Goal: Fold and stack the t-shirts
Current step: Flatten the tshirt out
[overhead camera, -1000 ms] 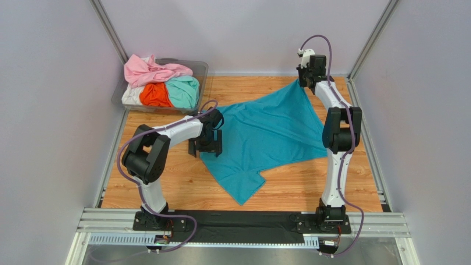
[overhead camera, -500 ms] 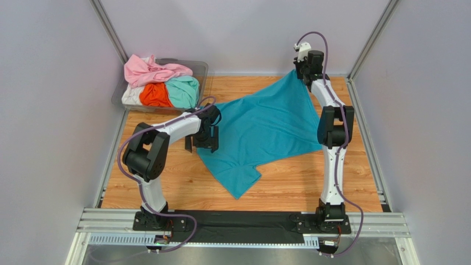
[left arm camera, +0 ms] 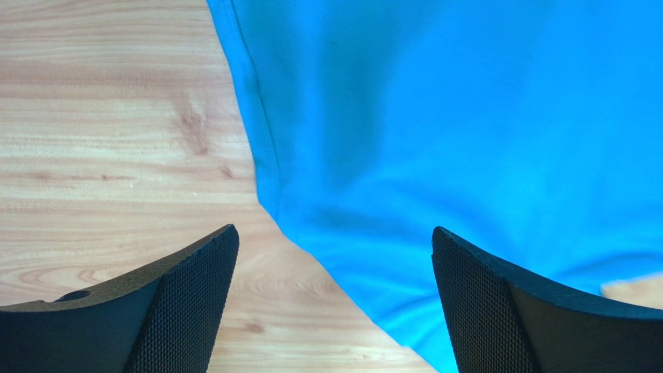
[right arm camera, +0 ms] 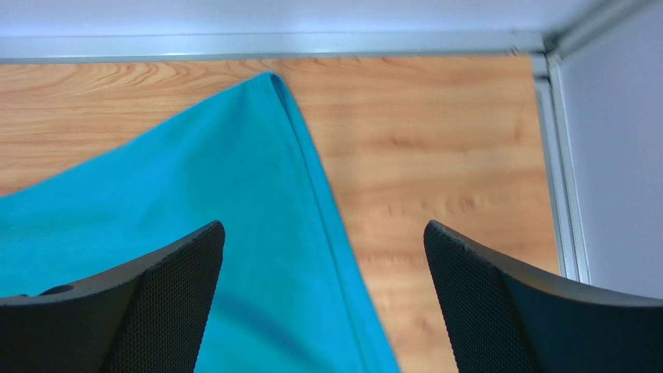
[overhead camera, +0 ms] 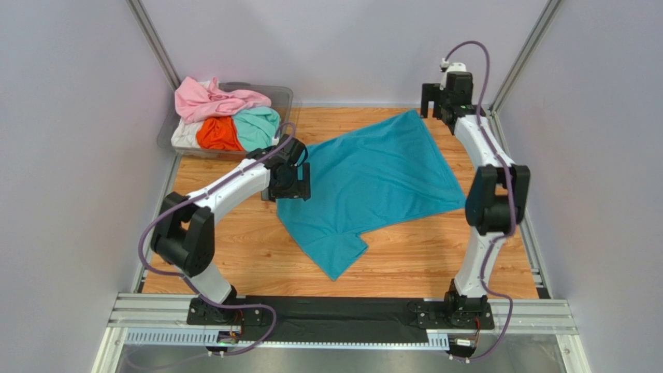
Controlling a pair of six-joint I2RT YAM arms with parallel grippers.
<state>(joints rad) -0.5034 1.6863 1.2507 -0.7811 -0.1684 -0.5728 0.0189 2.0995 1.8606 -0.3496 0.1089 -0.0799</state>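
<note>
1. Teal t-shirt (overhead camera: pixel 373 183) lies spread on the wooden table (overhead camera: pixel 420 256), one sleeve pointing toward the near edge.
2. Left gripper (left arm camera: pixel 335 249) hangs open over the shirt's left hem, holding nothing.
3. Right gripper (right arm camera: pixel 323 233) stands open above its far corner, empty.
4. Pink t-shirt (overhead camera: pixel 214 99), orange t-shirt (overhead camera: pixel 218 134), mint t-shirt (overhead camera: pixel 258 128) and white t-shirt (overhead camera: pixel 183 136) sit heaped in the clear tub (overhead camera: pixel 284 97).

A pink t-shirt (overhead camera: pixel 214 100) mostly hides the white t-shirt (overhead camera: pixel 184 135) (in the tub (overhead camera: pixel 285 96)).
</note>
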